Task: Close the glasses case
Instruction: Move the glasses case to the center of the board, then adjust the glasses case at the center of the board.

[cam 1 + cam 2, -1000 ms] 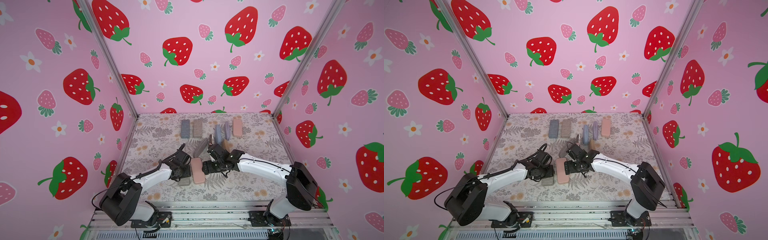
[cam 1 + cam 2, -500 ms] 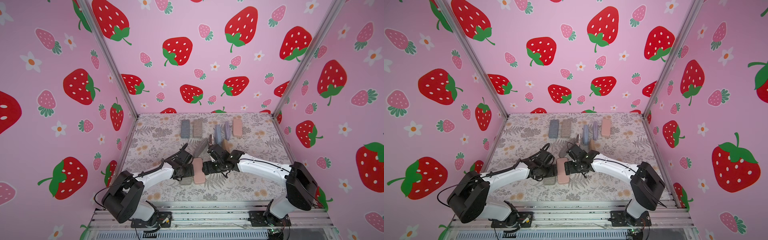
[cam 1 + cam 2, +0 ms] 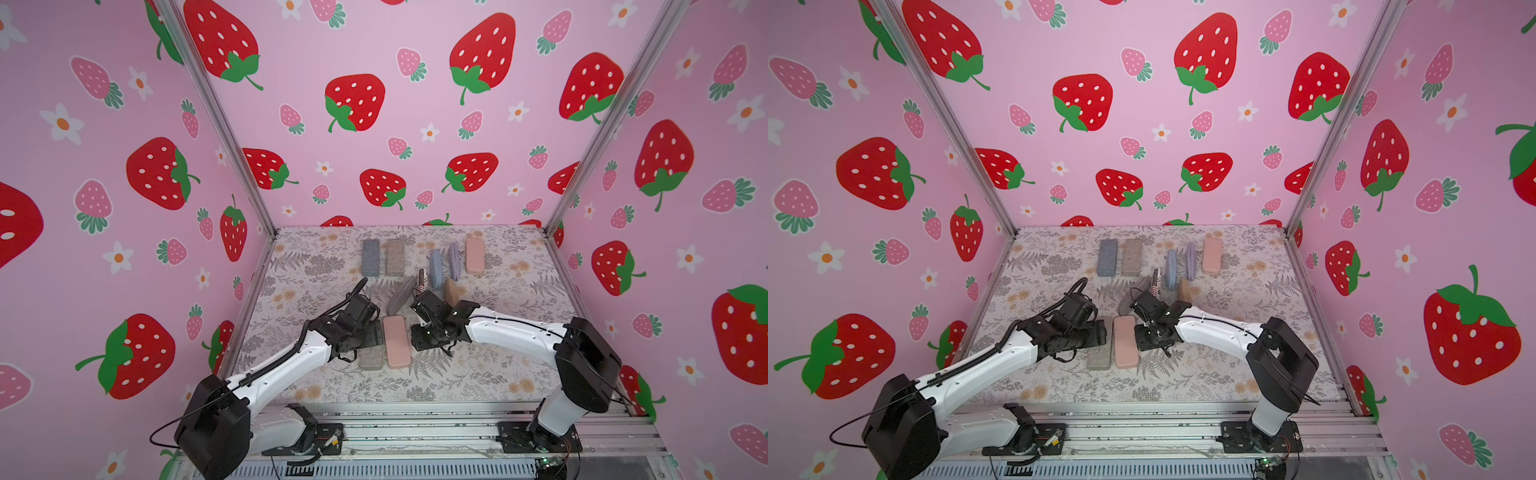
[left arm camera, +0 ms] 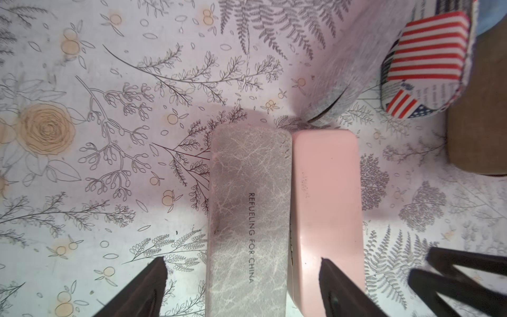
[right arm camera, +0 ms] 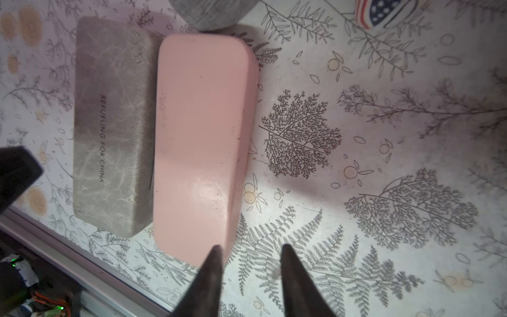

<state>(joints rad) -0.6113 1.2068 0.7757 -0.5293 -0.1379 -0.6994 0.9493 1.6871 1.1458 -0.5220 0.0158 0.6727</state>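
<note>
A pink glasses case [image 3: 397, 340] [image 5: 203, 137] lies flat with its lid down in both top views, side against a grey marbled case [image 3: 371, 357] [image 4: 249, 205] printed with lettering, also closed. My left gripper [image 4: 242, 260] [image 3: 372, 332] is open and hovers over them, with one finger beside the grey case and the other over the pink case [image 4: 326, 192]. My right gripper [image 5: 251, 247] [image 3: 417, 338] is on the pink case's other side. Its fingers stand a narrow gap apart, one tip at the case's edge, with only tablecloth between them.
Just behind lie a slanted grey felt case [image 3: 401, 295], a flag-patterned case [image 3: 422, 278] and a brown case [image 3: 451, 291]. Several more cases line the back of the floral cloth [image 3: 316, 266], among them a blue-grey one [image 3: 370, 257] and a pink one [image 3: 475, 255]. A metal rail [image 3: 415, 415] runs along the front.
My right gripper's fingers have drawn much closer together. The left gripper has opened a little wider and drawn back and up from the cases. The grey marbled case has shifted slightly toward the pink one.
</note>
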